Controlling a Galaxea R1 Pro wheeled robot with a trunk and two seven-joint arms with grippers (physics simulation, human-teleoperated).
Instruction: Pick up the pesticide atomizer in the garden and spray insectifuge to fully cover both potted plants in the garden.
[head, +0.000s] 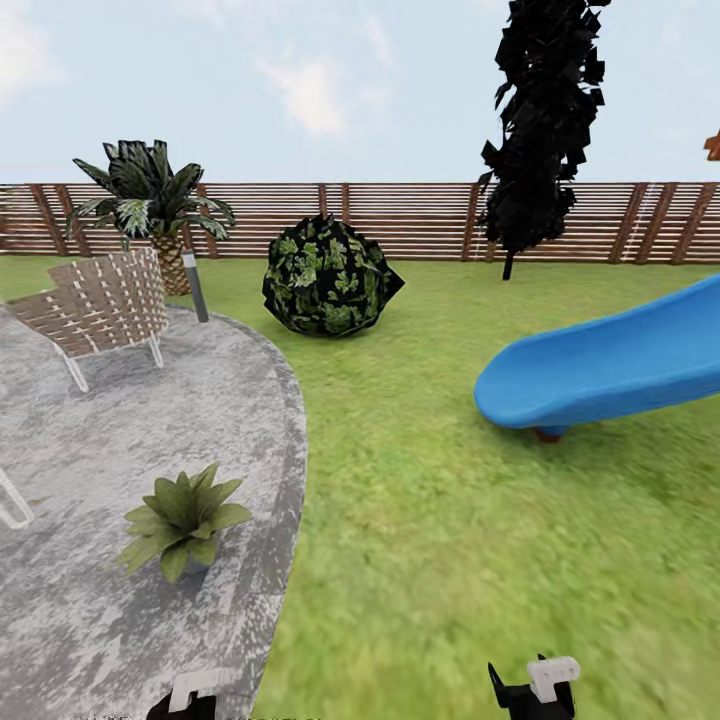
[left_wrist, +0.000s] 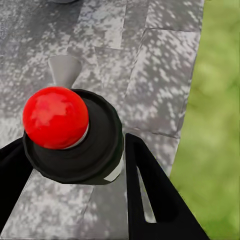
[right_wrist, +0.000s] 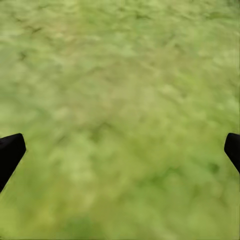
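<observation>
— Grass (right_wrist: 120, 100) is filling the right wrist view, isn't it? What is the right gripper (right_wrist: 120, 150) doing?

— Its two dark fingertips (right_wrist: 10, 152) are sitting at opposite edges of that picture, spread wide with nothing between them, so it is hanging released over the lawn. In the head view the right gripper is showing low down, near the bottom edge, over the grass.

— And the left gripper (left_wrist: 75, 170)?

— It is grasping the pesticide atomizer (left_wrist: 75, 137). The left wrist camera is looking down on the bottle's dark rounded top with a red ball on it and a pale spray nozzle pointing away. Black fingers (left_wrist: 155, 200) are pressing in on both sides of the bottle. Grey paving (left_wrist: 150, 75) is lying beneath it, with the lawn edge just beside.

— Where are the plants sitting?

— One potted plant (head: 182, 518), a low rosette of pointed green leaves, is standing on the grey paved circle (head: 120, 420), near its border with the grass, ahead of the left gripper. I cannot tell where the second one is.

— Anything else around?

— A woven chair (head: 100, 305) is standing farther back on the paving, with a grey bollard lamp (head: 195, 285) and a palm (head: 150, 205) behind it. A round dark shrub (head: 328, 277) is sitting on the lawn, a blue slide (head: 610, 365) is reaching in from the right, and a dark tree (head: 545, 120) is rising before the slatted wooden fence (head: 420, 220).
</observation>
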